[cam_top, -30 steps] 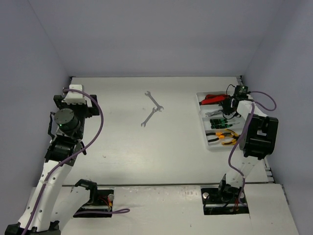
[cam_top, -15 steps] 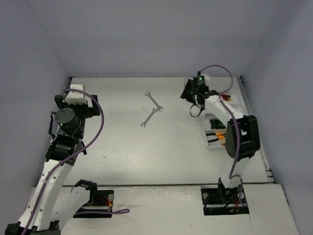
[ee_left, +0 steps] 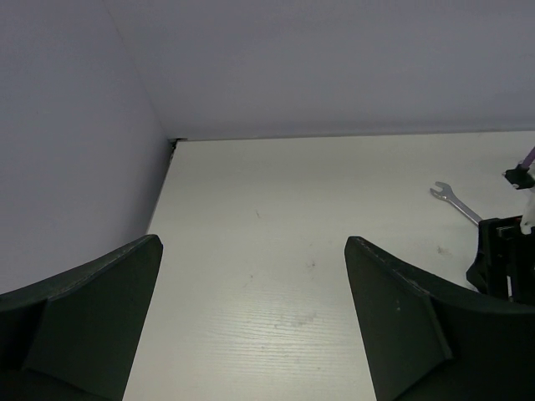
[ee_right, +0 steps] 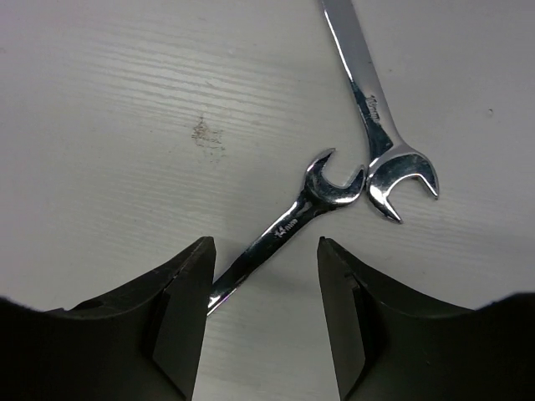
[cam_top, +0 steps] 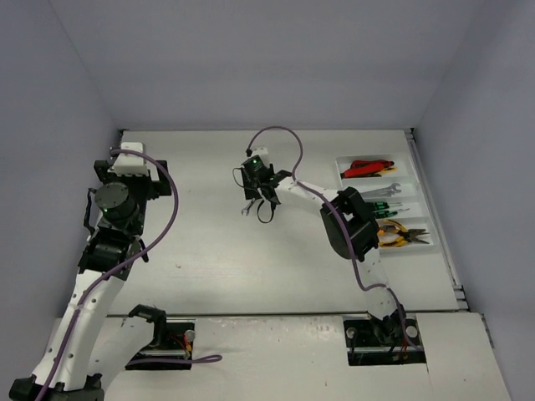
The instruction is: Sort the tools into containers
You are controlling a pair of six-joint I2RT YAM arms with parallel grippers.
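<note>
Two silver wrenches lie on the table's middle, heads touching. In the right wrist view the lower wrench [ee_right: 284, 230] runs down between my right gripper's [ee_right: 263, 249] open jaws, near the left finger [ee_right: 188, 317]; the other wrench [ee_right: 372, 125] lies beyond. From above, the right gripper [cam_top: 261, 200] hovers over them, and only one wrench end [cam_top: 246, 210] shows. The white tray [cam_top: 415, 219] at the right holds red cutters [cam_top: 364, 169], wrenches [cam_top: 380, 190], screwdrivers [cam_top: 386, 207] and orange pliers [cam_top: 394, 236]. My left gripper [ee_left: 251, 334] is open and empty at the far left [cam_top: 127, 177].
Grey walls close the table at the back and both sides. The left wrist view shows the far wrench [ee_left: 456, 200] and the right arm's wrist [ee_left: 501, 263] at its right edge. A purple cable [cam_top: 280, 138] arcs above the right wrist.
My right arm has swung from the tray at the right across to the two wrenches in the middle, its jaws open. The left arm has not moved.
</note>
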